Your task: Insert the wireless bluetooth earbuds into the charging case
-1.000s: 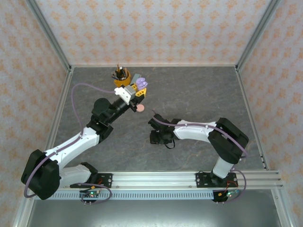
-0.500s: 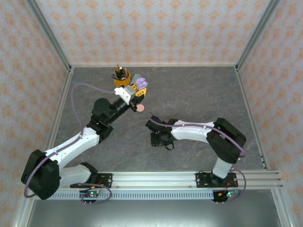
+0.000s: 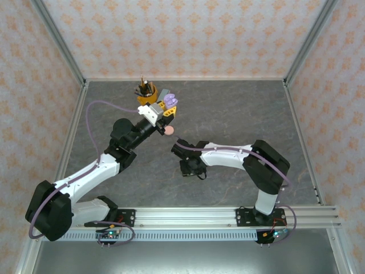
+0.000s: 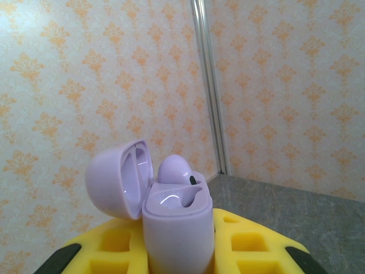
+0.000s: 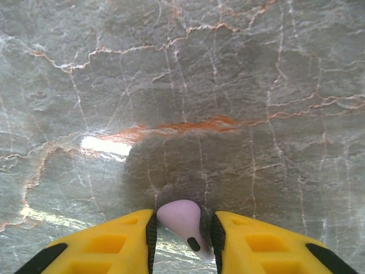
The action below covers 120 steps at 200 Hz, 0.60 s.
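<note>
My left gripper (image 4: 179, 258) is shut on the lilac charging case (image 4: 177, 225), held upright at the back of the table (image 3: 169, 103). Its lid (image 4: 117, 180) hangs open to the left. One lilac earbud (image 4: 174, 169) sits in the far slot, and the near slot is bare. My right gripper (image 5: 183, 234) points down just over the marbled table and is closing on a second lilac earbud (image 5: 181, 220), whose rounded head points away and whose stem tip shows a dark spot. From above, the right gripper (image 3: 192, 168) is at mid-table, in front of and to the right of the case.
A yellow cup of pencils (image 3: 146, 94) stands behind the left gripper. A small pink round object (image 3: 170, 131) lies on the table (image 3: 239, 114) between the two grippers. Metal frame posts (image 4: 208, 85) and patterned walls enclose the table.
My right arm has swung its wrist a little to the left over the table, with the jaws drawing in slightly. The left arm and the case have stayed still.
</note>
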Available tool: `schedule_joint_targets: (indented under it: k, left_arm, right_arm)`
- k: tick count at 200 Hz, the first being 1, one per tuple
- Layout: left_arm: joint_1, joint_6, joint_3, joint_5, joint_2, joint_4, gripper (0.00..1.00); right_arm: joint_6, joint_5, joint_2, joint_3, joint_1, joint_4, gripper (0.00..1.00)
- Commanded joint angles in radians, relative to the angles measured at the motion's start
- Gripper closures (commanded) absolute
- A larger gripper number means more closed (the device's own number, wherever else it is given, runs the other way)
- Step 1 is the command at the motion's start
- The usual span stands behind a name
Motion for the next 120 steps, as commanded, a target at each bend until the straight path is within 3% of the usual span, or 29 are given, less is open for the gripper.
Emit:
schedule_joint_targets:
  k: [1,120]
  left_arm:
    - [-0.005,-0.003,-0.012,-0.016,-0.014,0.028,1.00]
    - [-0.007,-0.004,-0.013,-0.016,-0.016,0.028,1.00]
  right_arm:
    - [-0.026,0.103,0.043,0.017,-0.005,-0.021,0.66]
    - [-0.031,0.090,0.055,0.048,-0.005,-0.031,0.70]
